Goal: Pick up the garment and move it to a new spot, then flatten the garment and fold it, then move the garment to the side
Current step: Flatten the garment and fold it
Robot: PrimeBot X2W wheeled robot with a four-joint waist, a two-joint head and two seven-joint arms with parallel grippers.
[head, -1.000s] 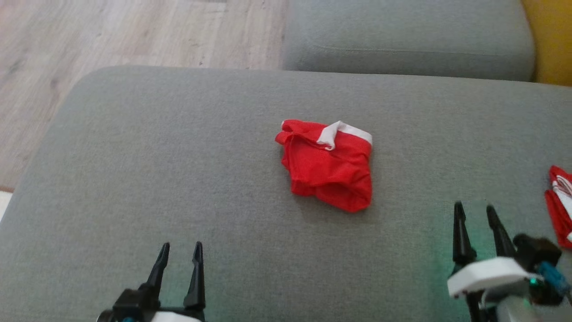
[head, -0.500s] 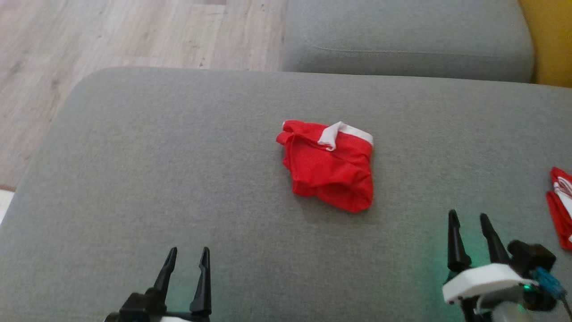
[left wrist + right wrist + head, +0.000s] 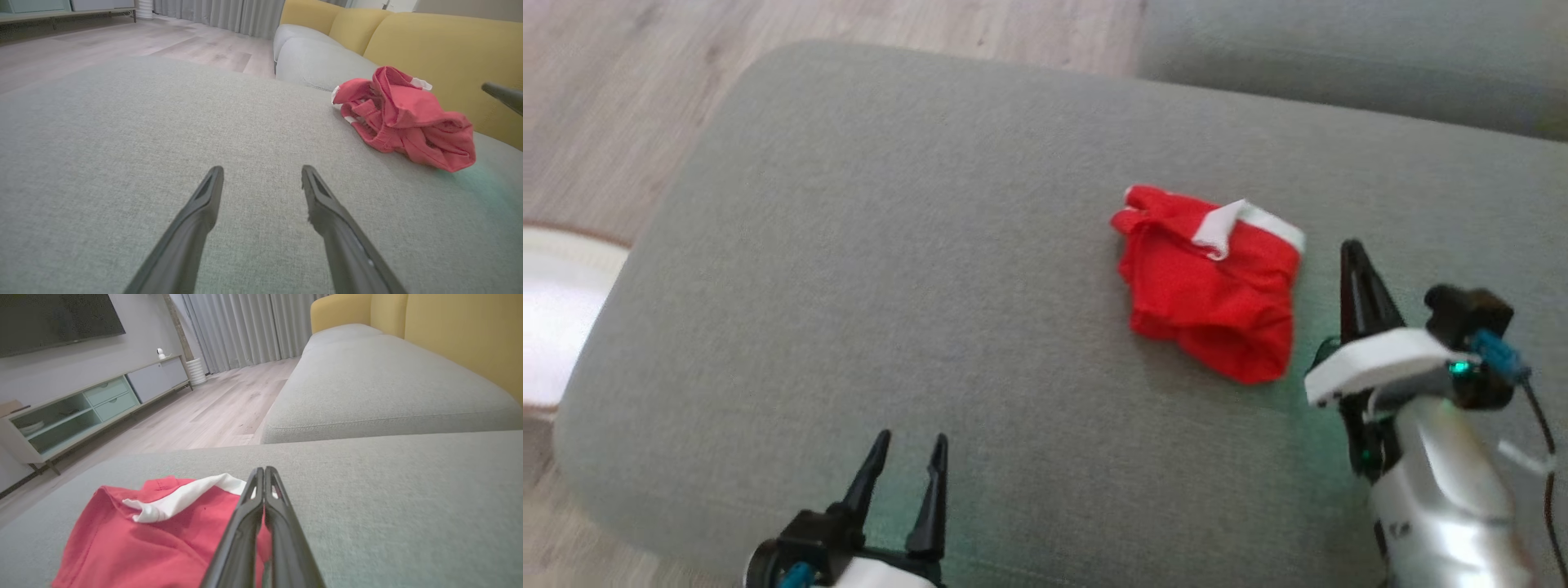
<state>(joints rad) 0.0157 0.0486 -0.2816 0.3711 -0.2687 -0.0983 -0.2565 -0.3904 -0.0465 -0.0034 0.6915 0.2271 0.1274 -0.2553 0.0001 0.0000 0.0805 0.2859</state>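
Observation:
The garment (image 3: 1213, 286) is a crumpled red piece with a white band, lying on the grey sofa cushion (image 3: 890, 269). My right gripper (image 3: 1352, 247) is shut, its two fingers pressed together with nothing between them, just right of the garment's right edge. In the right wrist view the joined fingertips (image 3: 264, 470) stand over the garment (image 3: 135, 539) near its white band. My left gripper (image 3: 911, 441) stands open over bare cushion, well to the near left of the garment. In the left wrist view the open left gripper (image 3: 261, 171) faces bare cushion, with the garment (image 3: 402, 118) off to the upper right.
A second grey cushion (image 3: 1339, 57) adjoins at the back. Wooden floor (image 3: 645, 65) and a white object (image 3: 556, 310) lie past the cushion's left edge. A yellow backrest (image 3: 429, 45) rises behind the garment. A low TV cabinet (image 3: 81, 412) stands across the room.
The head camera has turned, shifting the whole picture. My right gripper has shut and moved forward to the garment's right edge. The left gripper stays open and the garment lies as before.

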